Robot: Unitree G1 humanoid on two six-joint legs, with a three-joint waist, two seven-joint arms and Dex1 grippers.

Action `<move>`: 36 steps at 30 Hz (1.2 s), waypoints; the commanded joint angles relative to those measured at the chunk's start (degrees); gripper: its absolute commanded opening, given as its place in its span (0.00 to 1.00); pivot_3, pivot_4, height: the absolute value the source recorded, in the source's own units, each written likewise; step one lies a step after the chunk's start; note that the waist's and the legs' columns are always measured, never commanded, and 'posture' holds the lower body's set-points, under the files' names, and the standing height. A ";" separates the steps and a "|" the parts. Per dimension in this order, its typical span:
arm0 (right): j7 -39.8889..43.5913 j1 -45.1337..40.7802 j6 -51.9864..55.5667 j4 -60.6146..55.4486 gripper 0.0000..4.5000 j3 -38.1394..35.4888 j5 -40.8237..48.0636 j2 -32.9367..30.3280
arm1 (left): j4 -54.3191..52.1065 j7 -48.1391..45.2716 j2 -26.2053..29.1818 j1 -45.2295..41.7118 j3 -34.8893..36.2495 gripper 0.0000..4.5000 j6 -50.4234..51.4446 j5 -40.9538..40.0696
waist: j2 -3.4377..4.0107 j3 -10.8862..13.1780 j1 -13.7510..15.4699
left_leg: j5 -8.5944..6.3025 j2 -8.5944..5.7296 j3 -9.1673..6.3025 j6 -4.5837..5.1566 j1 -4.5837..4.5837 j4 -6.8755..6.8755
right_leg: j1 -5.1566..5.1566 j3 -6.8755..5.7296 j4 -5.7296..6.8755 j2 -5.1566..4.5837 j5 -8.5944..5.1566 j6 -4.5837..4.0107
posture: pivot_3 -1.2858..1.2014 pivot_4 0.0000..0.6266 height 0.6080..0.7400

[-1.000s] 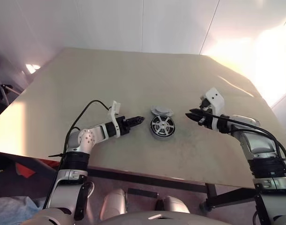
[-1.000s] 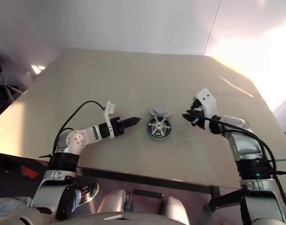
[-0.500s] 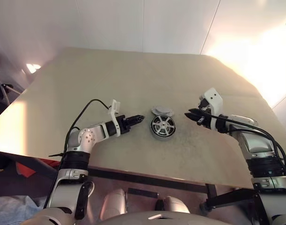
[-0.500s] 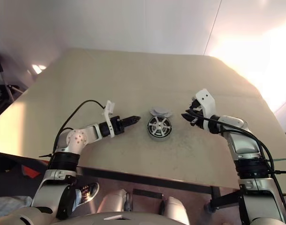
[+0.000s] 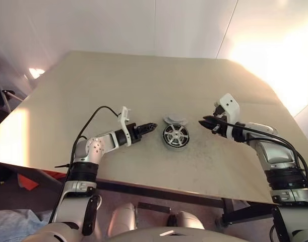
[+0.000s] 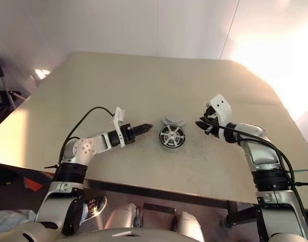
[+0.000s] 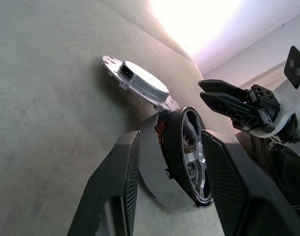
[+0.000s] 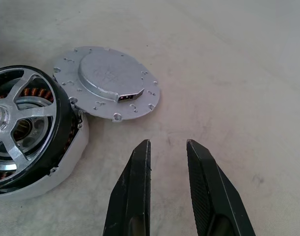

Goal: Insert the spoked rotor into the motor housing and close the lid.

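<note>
We see the spoked rotor (image 5: 175, 135) already seated in the motor housing (image 8: 59, 169) near the middle of the beige table (image 5: 143, 85), coppery windings showing between the silvery spokes. The pair sits on the table with the dark rim standing proud of the pale base (in the right wrist view it looks a bit tilted, not fully flush, tho we can't be sure).

The lid (image 5: 174, 120) lies flat on the table just behind the housing, on the far side from the robot, its edge touching or slightly tucked against the housing; we can't tell which. It's not on the housing yet.

L gripper (image 5: 150, 126) hangs just beside the rotor on its left, pointing toward it, fingers parted w/ nothing between them. In its wrist view the rotor and housing show between the two fingers (image 7: 115, 196), but further out, no contact.

R gripper (image 5: 206, 122) hovers near the rotor's right side, a bit further off, pointing toward the lid and housing. Its fingers (image 8: 135, 196) are slightly apart, a narrow gap, empty, above bare table.
</note>
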 commanded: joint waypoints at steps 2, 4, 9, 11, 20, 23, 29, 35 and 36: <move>0.16 -1.47 -0.68 -0.88 0.28 -0.09 0.01 -0.31 | -0.47 -0.40 0.16 -0.54 0.27 0.47 -0.89 -0.05 | 0.00 0.00 0.00 | 0.00 0.00 0.00 0.00 0.00 0.00 | 0.00 0.00 0.00 0.00 0.00 0.00 | 0.52 0.00 1.00; 0.03 -1.54 -0.32 -1.26 0.28 -0.20 0.05 -0.44 | -0.18 -0.31 0.07 -0.71 0.32 0.47 -0.80 -0.09 | 0.00 0.00 0.00 | 0.00 0.00 0.00 0.00 0.00 0.00 | 0.00 0.00 0.00 0.00 0.00 0.00 | 0.52 0.00 1.00; 0.17 -0.58 0.11 -2.32 0.28 -0.48 0.24 -0.95 | -0.31 -0.17 -0.71 -0.79 -0.12 0.47 -0.74 -0.22 | 0.00 0.00 0.00 | 0.00 0.00 0.00 0.00 0.00 0.00 | 0.00 0.00 0.00 0.00 0.00 0.00 | 0.52 0.00 1.00; 0.11 -0.98 0.16 -2.01 0.28 -0.46 0.15 -0.95 | -0.04 -0.26 -0.71 -0.95 -0.07 0.47 -0.78 -0.13 | 0.00 0.00 0.00 | 0.00 0.00 0.00 0.00 0.00 0.00 | 0.00 0.00 0.00 0.00 0.00 0.00 | 0.52 0.00 1.00; 0.48 -1.32 -0.06 -2.36 0.28 0.18 -0.16 -0.98 | -0.25 -0.29 -0.27 -0.68 0.16 0.47 -0.65 -0.22 | 0.00 0.00 0.00 | 0.00 0.00 0.00 0.00 0.00 0.00 | 0.00 0.00 0.00 0.00 0.00 0.00 | 0.52 0.00 1.00; 0.89 -2.13 -0.13 -3.02 0.28 0.77 -0.23 -0.77 | -0.48 -0.16 -0.27 -0.43 0.18 0.47 -0.60 -0.27 | 0.00 0.00 0.00 | 0.00 0.00 0.00 0.00 0.00 0.00 | 0.00 0.00 0.00 0.00 0.00 0.00 | 0.52 0.00 1.00; 1.20 -4.41 -1.12 -1.59 0.28 3.30 -1.23 0.85 | -0.49 -0.06 0.00 -0.23 0.36 0.47 -0.75 -0.21 | 0.00 0.00 -0.05 | 0.00 0.00 0.00 0.00 0.01 0.00 | 0.00 0.00 0.01 0.00 0.00 0.00 | 0.52 0.00 1.00; 1.34 -7.42 -1.33 -0.17 0.28 5.00 -1.18 3.58 | -0.32 -0.04 0.29 -0.38 0.52 0.47 -0.87 -0.20 | 0.00 0.00 -0.05 | 0.00 0.00 0.00 0.01 -0.04 0.00 | -0.04 0.00 0.01 0.00 0.00 -0.01 | 0.52 0.00 1.00; 1.11 -8.10 -1.23 0.51 0.28 5.27 -1.18 4.36 | -0.29 -0.02 0.29 -0.41 0.52 0.47 -0.89 -0.20 | 0.00 0.00 -0.05 | 0.00 0.00 0.00 0.00 -0.04 0.00 | -0.04 0.00 0.01 0.00 0.00 -0.01 | 0.52 0.00 1.00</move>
